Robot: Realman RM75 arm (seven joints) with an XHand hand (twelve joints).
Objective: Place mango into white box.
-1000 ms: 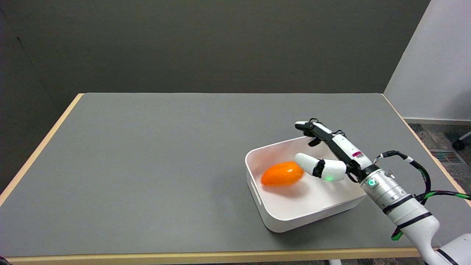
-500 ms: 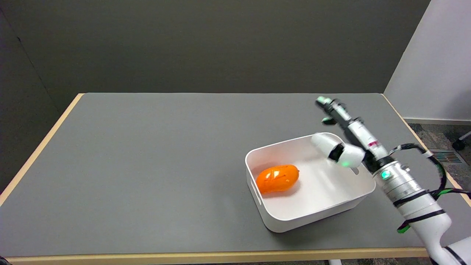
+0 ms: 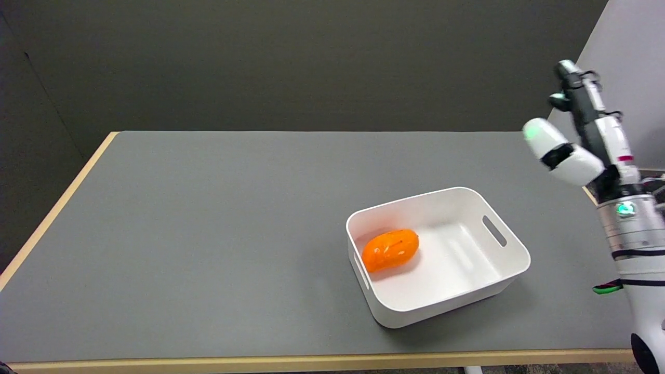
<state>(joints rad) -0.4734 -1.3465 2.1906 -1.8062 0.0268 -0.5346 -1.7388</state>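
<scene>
An orange mango (image 3: pixel 390 250) lies on the floor of the white box (image 3: pixel 499 280), against its left wall. The box stands on the grey table, right of centre. My right hand (image 3: pixel 582 135) is raised high at the far right, well above and to the right of the box. Its fingers are apart and point upward, and it holds nothing.
The grey table (image 3: pixel 208 234) has a pale wooden edge along the front and sides. A dark wall stands behind it, and a light wall panel (image 3: pixel 628 62) rises at the right, just behind my raised hand.
My right hand let go of the mango, then lifted out of the box and swung up to the right. The mango settled on the box floor by the left wall.
</scene>
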